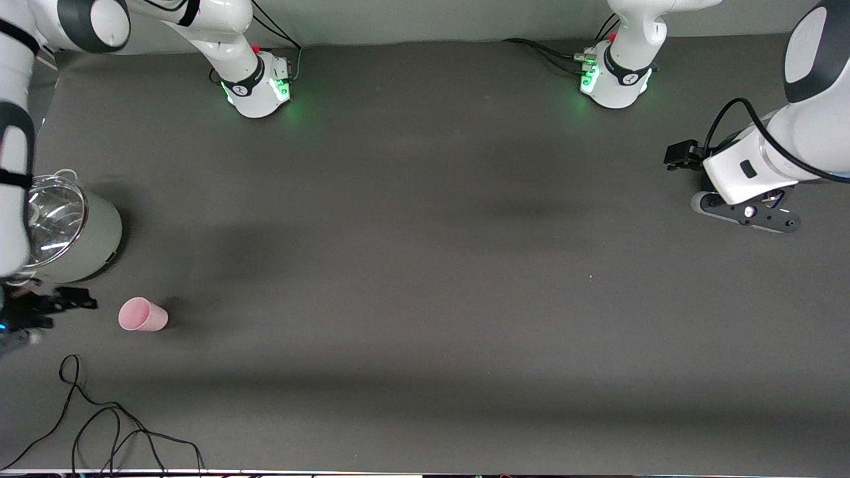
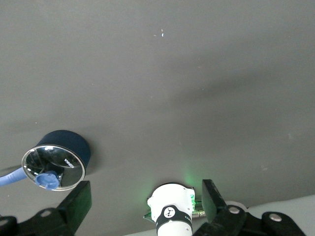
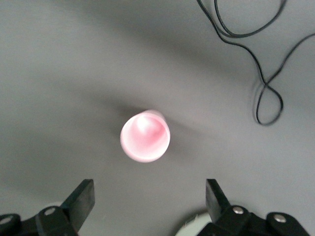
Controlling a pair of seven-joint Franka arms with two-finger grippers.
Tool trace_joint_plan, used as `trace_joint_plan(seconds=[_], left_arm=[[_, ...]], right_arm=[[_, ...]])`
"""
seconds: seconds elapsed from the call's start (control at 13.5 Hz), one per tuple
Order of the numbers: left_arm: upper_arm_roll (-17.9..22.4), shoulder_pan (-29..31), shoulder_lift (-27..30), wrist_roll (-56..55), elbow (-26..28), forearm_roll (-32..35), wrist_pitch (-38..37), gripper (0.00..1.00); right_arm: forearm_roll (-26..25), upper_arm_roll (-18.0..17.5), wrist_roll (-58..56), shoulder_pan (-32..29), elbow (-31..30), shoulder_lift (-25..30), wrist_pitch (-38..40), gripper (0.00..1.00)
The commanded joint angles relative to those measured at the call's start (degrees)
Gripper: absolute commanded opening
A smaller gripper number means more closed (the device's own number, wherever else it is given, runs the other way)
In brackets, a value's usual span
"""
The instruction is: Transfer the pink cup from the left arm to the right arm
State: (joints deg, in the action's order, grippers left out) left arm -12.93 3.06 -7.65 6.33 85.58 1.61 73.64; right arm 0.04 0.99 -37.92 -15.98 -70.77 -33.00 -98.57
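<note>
Pink cup point(image 1: 143, 315) upright on counter point(image 1: 425, 265), both claws released, empty; I'd lift right claw point(image 3: 147, 196) straight up w/o nudging it.

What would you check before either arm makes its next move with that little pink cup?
1. Pink cup standing upright on the table: ok.
2. Right tool open, fingers apart above the cup, holding nothing: ok.
3. Left tool open and empty, waiting at the left arm's end of the table: ok.
4. Cup apart from the pale green pot, which stands farther from the front camera: ok.
5. Black cable lies nearer the front camera, not touching the cup: ok.
6. Anything inside the cup: looks empty in the right wrist view, ok.
</note>
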Motion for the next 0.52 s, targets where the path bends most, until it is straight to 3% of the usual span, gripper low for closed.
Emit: trace_joint_plan(seconds=[0.0,0.15,0.3,0.37,0.44], left_arm=[[0.80,-1.29,2.11,-0.01,1.52,1.03,0.71,1.00],[3.51,-3.48,2.20,-0.01,1.52,1.03,1.15,1.00],[12.80,-11.80,2.29,0.08,1.52,2.77,1.33,1.00],[15.80,-13.76,2.21,0.08,1.52,3.22,1.42,1.00],[16.36,-13.87,2.20,0.08,1.78,3.31,1.77,1.00]], right_arm=[[-0.92,-0.11,6.95,3.05,-2.71,7.23,6.78,1.00],[-0.92,-0.20,15.73,6.83,-6.29,12.32,9.70,1.00],[-0.83,-0.20,22.86,10.26,-12.35,18.91,9.62,1.00],[-0.83,-0.20,25.94,11.49,-14.55,21.37,9.62,1.00],[-0.83,-0.20,27.19,12.11,-16.49,23.66,9.27,1.00]])
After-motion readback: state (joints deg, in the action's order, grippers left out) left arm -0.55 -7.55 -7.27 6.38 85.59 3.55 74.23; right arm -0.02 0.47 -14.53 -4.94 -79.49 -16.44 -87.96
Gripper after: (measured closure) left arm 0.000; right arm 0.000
